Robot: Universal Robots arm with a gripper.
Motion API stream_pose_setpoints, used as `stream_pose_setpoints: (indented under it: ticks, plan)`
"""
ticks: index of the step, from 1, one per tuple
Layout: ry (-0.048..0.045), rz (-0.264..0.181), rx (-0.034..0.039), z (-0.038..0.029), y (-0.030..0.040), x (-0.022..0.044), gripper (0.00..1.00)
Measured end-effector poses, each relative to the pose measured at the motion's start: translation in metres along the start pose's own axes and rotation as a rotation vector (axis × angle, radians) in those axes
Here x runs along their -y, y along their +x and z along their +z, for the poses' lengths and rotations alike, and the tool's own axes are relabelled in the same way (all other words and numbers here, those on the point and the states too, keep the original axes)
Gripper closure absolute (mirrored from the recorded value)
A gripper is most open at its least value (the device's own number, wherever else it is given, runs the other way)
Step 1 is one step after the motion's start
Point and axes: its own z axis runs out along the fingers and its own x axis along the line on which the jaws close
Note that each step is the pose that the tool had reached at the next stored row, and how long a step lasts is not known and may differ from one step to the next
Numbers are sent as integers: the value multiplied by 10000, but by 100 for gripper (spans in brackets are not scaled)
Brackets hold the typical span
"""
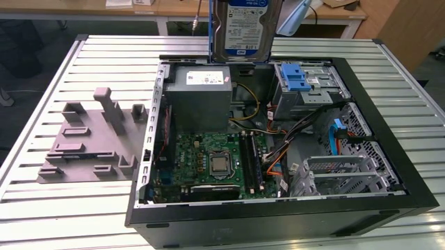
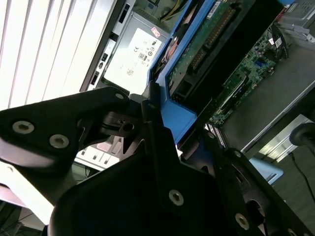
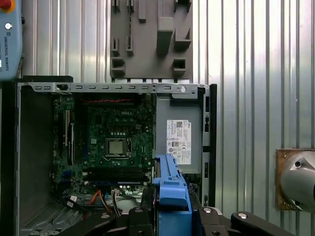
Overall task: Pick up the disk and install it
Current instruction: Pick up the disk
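Note:
The disk [image 1: 245, 28], a silver hard drive with a white-and-blue label and a blue carrier frame, hangs upright in the air over the back of the open computer case [image 1: 389, 156] in the exterior view. In both wrist views my gripper [image 3: 172, 209] [image 2: 170, 125] is shut on the blue frame [image 3: 172, 187] at the drive's edge, with black fingers [image 2: 150, 110] on either side. The drive's green circuit-board underside [image 2: 211, 44] faces the second wrist camera. Below the disk lie the grey power supply [image 1: 201, 91] and the silver drive cage with its blue latch [image 1: 299, 78].
The case lies on its side on a slatted metal table [image 1: 389, 57], motherboard [image 1: 212, 161] exposed, with orange and blue cables [image 1: 341, 135] near the drive bays. A grey moulded fixture [image 1: 90, 135] sits on the exterior view's left. A round metal part [image 3: 298, 179] shows beside the case.

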Motion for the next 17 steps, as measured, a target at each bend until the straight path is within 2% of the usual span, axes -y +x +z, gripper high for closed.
stream_pose_setpoints:
  ticks: [17]
  plan:
    - [0, 0, -1, 0, 0, -14, 64]
